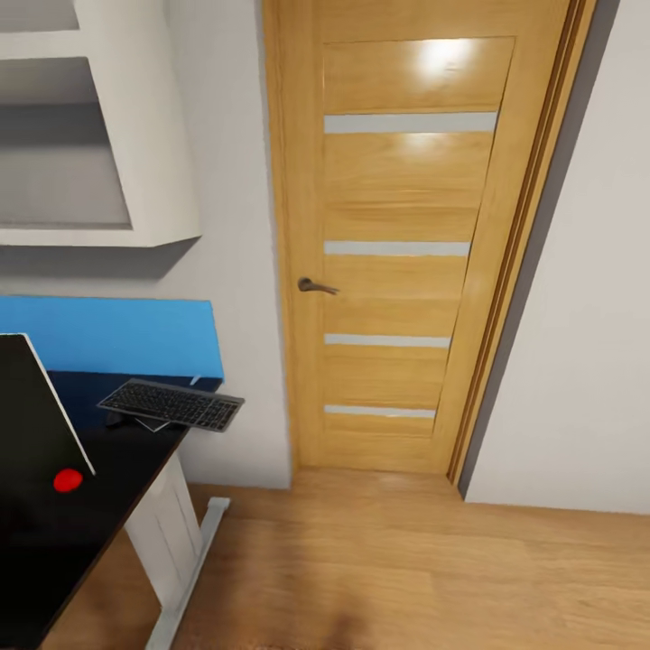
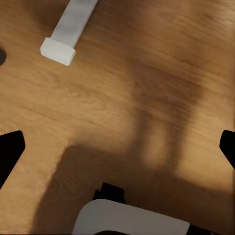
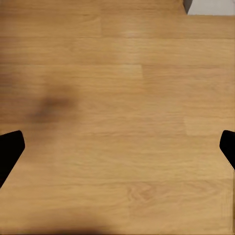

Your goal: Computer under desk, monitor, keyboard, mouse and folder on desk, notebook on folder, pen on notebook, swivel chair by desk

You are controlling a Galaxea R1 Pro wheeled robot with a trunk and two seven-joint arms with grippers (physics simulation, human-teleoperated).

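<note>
Black worktop (image 1: 54, 533), wood floor (image 1: 406, 560), oak door (image 1: 406, 235).
One keyboard (image 1: 171, 405) is seen; both jaws are spread, released.

The black counter (image 1: 99, 506) carries a keyboard (image 1: 171, 404) at its far end — partly over a thin flat item (image 1: 152, 422) — a black monitor (image 1: 32, 411), and a small red object (image 1: 68, 480).

Left gripper (image 2: 117, 147) open, dark fingertips (image 2: 10, 149) spread wide, aimed downward. Right gripper (image 3: 117, 147) likewise open, fingertips (image 3: 10, 147) far apart, nothing held.
</note>
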